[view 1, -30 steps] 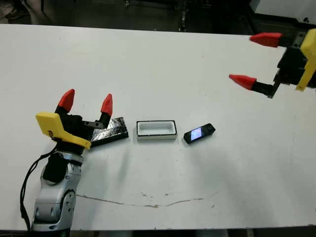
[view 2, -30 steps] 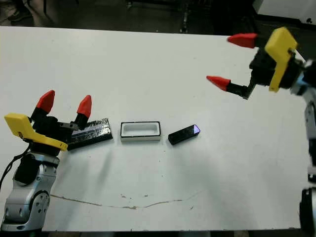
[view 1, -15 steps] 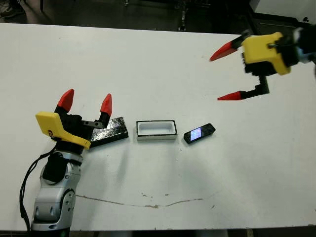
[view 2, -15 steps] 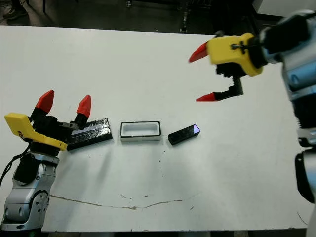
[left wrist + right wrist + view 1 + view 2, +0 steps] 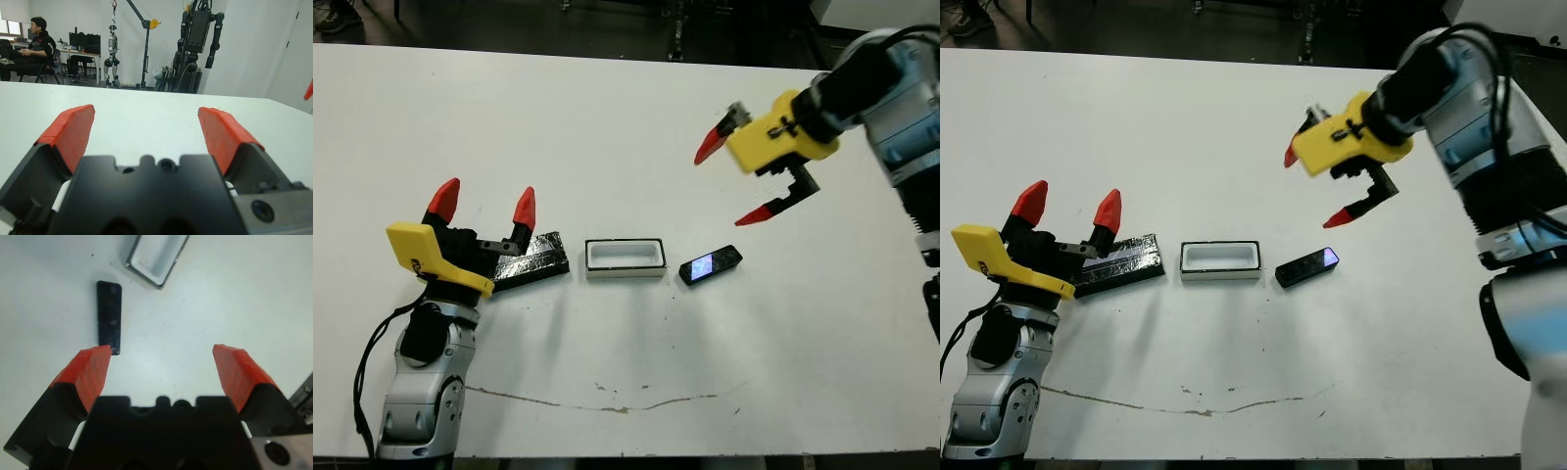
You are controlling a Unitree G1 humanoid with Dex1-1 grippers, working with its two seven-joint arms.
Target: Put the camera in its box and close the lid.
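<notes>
Camera (image 5: 710,265) flat on table (image 5: 607,127), just right of empty box (image 5: 626,258); lid (image 5: 530,260) left of box, beside left gripper (image 5: 484,204).

Right gripper (image 5: 732,181) above camera, fingers wide apart, empty. Left fingers spread, empty.

Camera likely light, rigid, glossy screen slippery; thin. Grip across narrow sides, mid-length.

Right gripper (image 5: 728,182) raised, left gripper (image 5: 484,203) low, fingers spread
</notes>
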